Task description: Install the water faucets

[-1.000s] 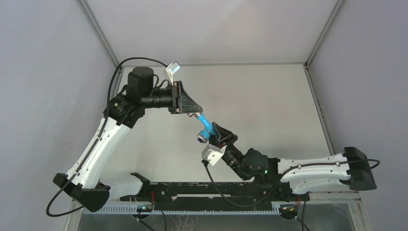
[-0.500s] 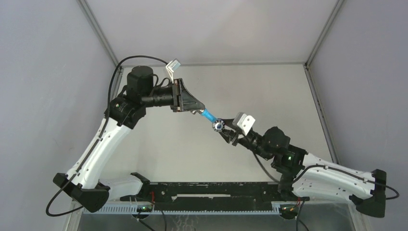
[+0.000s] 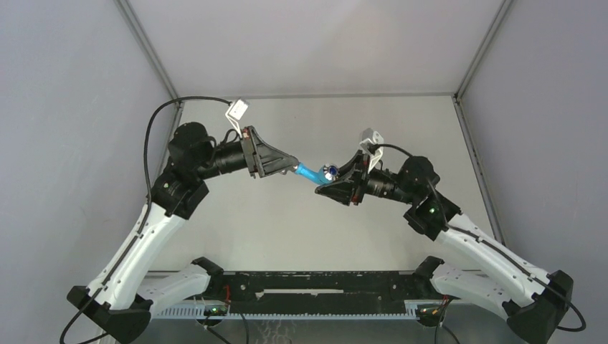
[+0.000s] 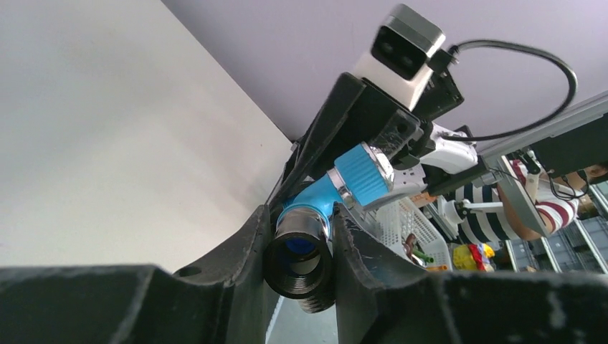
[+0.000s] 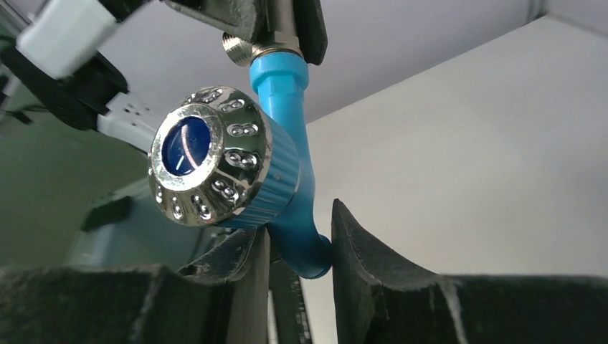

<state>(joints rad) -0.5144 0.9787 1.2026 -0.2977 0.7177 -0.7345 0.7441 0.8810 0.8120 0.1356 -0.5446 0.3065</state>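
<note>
now the blue faucet (image 3: 310, 173) hangs above the tabletop (image 3: 401, 129), the left fingers (image 4: 240, 261) clamped on its metal threaded end (image 4: 287, 274), the right fingers (image 5: 366, 265) pinching its spout. joining seems underway; how far, i cannot tell.

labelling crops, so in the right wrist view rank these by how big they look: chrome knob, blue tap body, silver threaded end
1. chrome knob, though it is nearest the camera, so unsure
2. blue tap body
3. silver threaded end
</note>
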